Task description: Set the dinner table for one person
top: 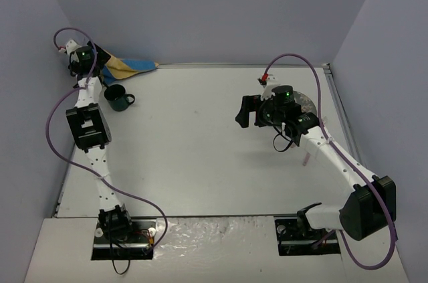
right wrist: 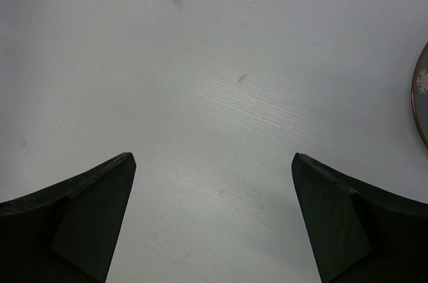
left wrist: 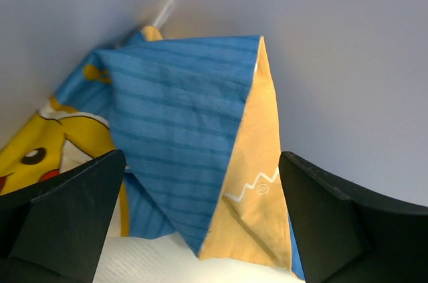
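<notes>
Bench: white and flat, under the mug and spreading well to its right and toward the arm bases.
Mug: dark, upright, handle pointing right, on the bench.
Cloth: blue and yellow with a cartoon print, bunched just behind the mug against the wall. In the left wrist view a fold of it stands up in a peak.
Left hand: behind and left of the mug, over the cloth. Its fingers are spread wide, with the raised fold between them and nothing pinched.
Plate: far right of the mug, mostly hidden under the right arm. Only its rim shows in the right wrist view.
Right hand: well right of the mug, just left of the plate. Its fingers are spread wide over bare bench, holding nothing.
</notes>
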